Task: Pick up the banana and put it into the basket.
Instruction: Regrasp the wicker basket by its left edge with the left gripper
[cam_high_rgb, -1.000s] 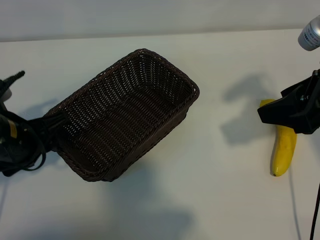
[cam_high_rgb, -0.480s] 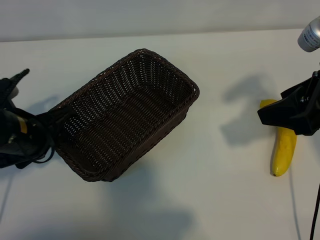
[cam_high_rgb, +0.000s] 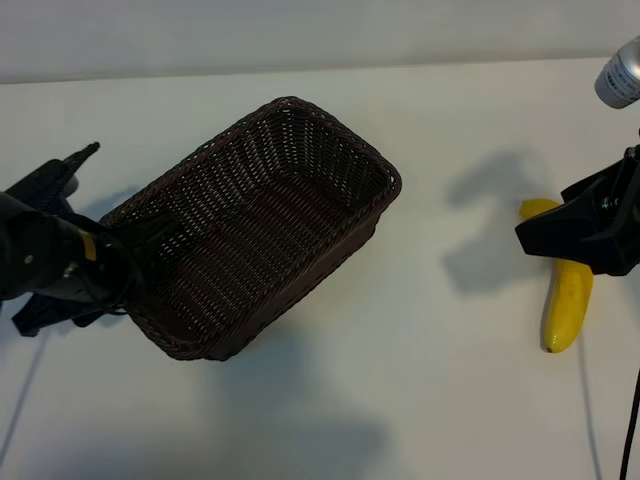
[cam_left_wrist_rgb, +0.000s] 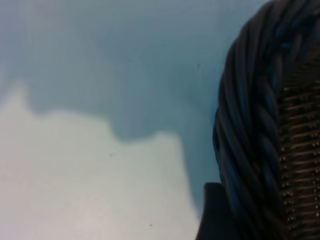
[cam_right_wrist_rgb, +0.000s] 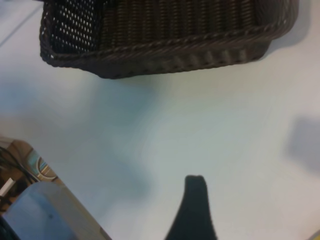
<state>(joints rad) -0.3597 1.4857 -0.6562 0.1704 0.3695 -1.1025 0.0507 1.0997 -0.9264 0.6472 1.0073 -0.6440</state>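
Exterior view: the basket (cam_high_rgb: 265, 225) lies diagonally on the white table (cam_high_rgb: 420, 380), its nearer short end resting flat on it. The left gripper (cam_high_rgb: 125, 250) is at that short end, fingers either side of the rim, pinching the basket. The banana (cam_high_rgb: 566, 290) lies on the table well to the right of the basket, apart from it. The right gripper (cam_high_rgb: 545, 228) hangs over the banana's upper end; its fingers look spread, and contact with the fruit cannot be told.

Left wrist view: the basket's braided rim (cam_left_wrist_rgb: 255, 135) fills one side at very close range, with one dark fingertip (cam_left_wrist_rgb: 214, 215) pressed against it. Beyond the rim is bare table under shadow.

Right wrist view: the basket's long side (cam_right_wrist_rgb: 165, 45) shows far across the table. One dark fingertip (cam_right_wrist_rgb: 194, 207) of the right gripper stands over bare table, nothing between the fingers. The banana barely shows at the frame's corner.
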